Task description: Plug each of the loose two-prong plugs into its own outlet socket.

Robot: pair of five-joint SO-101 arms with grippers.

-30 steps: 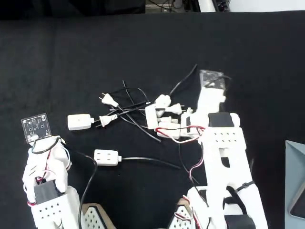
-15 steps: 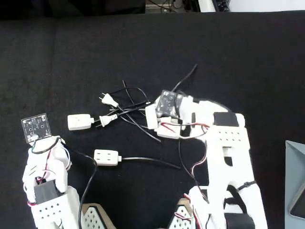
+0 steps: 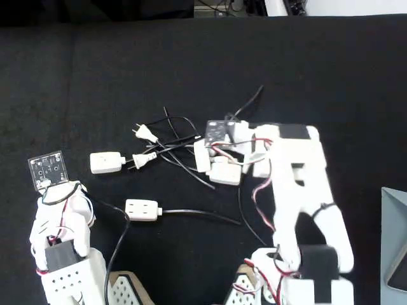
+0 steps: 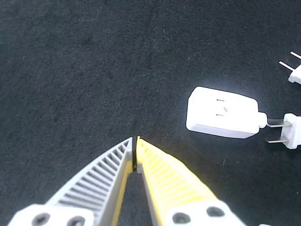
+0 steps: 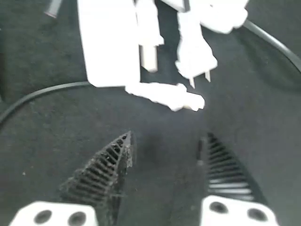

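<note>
A white outlet socket (image 3: 106,162) lies left of centre, with a two-prong plug (image 3: 143,160) just off its right end, prongs towards it. A second plug (image 3: 145,133) lies behind them and another socket (image 3: 141,209) in front. My right arm (image 3: 292,171) hangs over a tangle of white sockets and plugs (image 3: 216,166). My right gripper (image 5: 165,141) is open and empty, close above the cloth before a socket block (image 5: 110,47) and loose plugs (image 5: 195,54). My left gripper (image 4: 135,143) is shut on nothing, a short way from the left socket (image 4: 223,118).
Black cords (image 3: 181,162) cross between the plugs and the tangle, and one cord (image 3: 197,215) runs right from the front socket. A grey object (image 3: 395,248) sits at the right edge. Black cloth (image 3: 95,76) covers the table.
The right arm's wrist has made about a quarter turn over the right side of the tangle. The left arm has not moved.
</note>
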